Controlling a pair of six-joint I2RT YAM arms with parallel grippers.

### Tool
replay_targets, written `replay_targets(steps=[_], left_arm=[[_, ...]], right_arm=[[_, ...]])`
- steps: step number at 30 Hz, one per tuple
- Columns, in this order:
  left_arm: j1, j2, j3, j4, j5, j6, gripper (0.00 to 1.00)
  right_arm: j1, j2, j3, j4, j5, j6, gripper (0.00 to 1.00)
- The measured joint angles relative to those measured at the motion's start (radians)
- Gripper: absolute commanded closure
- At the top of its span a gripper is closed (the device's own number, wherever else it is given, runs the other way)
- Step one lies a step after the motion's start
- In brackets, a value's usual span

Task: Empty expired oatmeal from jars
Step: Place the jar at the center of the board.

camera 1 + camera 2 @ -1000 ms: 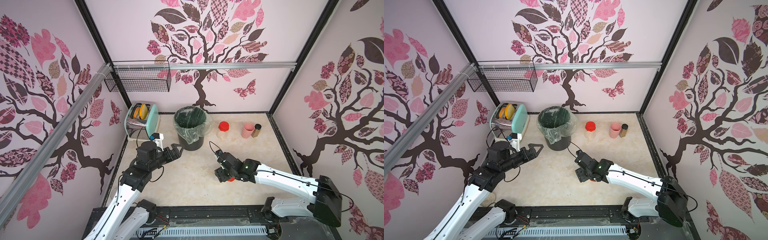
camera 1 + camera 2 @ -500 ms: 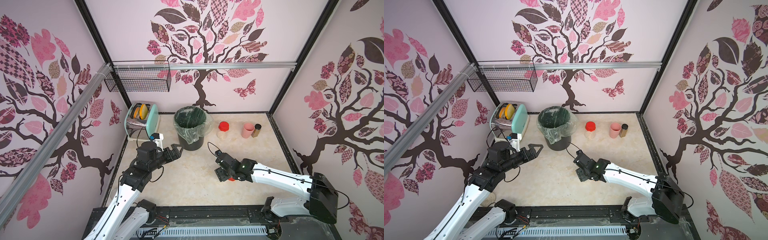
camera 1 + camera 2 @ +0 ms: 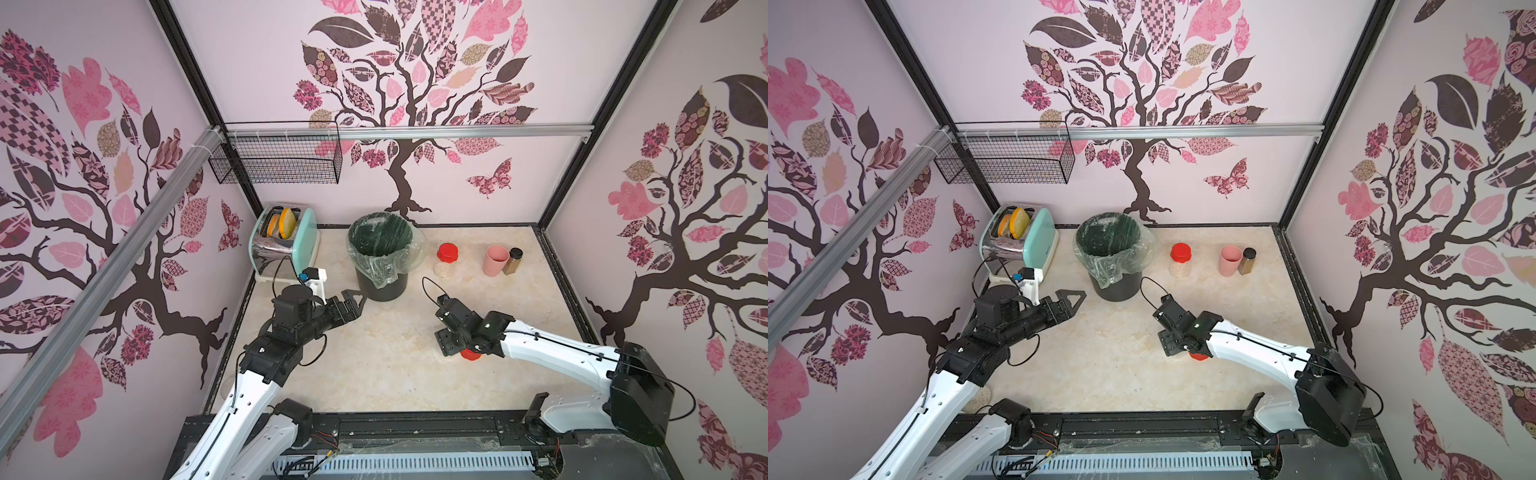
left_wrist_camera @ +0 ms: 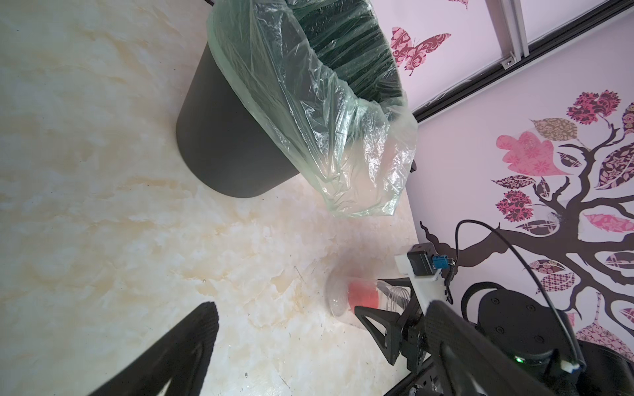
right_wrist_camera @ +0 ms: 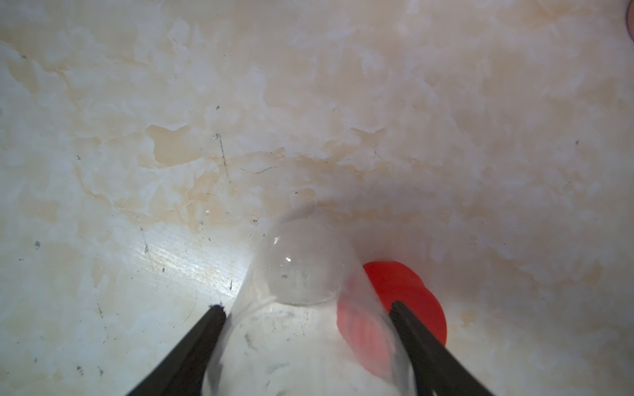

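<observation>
The right claw (image 5: 307,310) pinched a clear jar (image 5: 302,267) between its two black fingers (image 5: 211,320), low in the middle of the wrist picture. The jar was tilted only a little, close to the surface (image 5: 308,103), with its round bottom pointing away from the camera. It had no lid on. I could see right through it, and only a few specks stuck to the wall, so it looked empty. A red lid (image 5: 411,284) lay flat on the surface just beside it, toward the lower right.

I think the pouring was done for this jar, and the step in hand was putting it down. The next move would call for lowering it gently, letting go, and then going for a full jar.

The left claw (image 3: 1073,297) was spread wide and held nothing. It hung left of the middle in a top view, near the black bin (image 3: 1117,291) with its green bag.

Farther out, right of the bin, a second jar (image 3: 1180,262) stood upright with a red top on. Pale oatmeal (image 3: 1179,271) sat low inside it. A round pale thing (image 3: 980,401) at the lower left, half hidden by the left arm, may have been a third jar.
</observation>
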Motion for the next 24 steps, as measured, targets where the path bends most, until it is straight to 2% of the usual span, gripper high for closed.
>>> replay_targets(steps=[4,12,24], left_arm=[[0.0,0.005,0.0,0.0,0.0,0.006,0.02],[0.002,0.01,0.0,0.001,0.0,0.01,0.02],[0.002,0.034,0.003,-0.019,-0.027,0.04,0.02]], right_arm=[[-0.001,0.0,0.0,0.001,-0.006,-0.01,0.2],[-0.001,-0.007,0.0,0.005,-0.008,-0.021,0.01],[-0.001,-0.143,0.0,-0.01,-0.014,-0.05,0.0]])
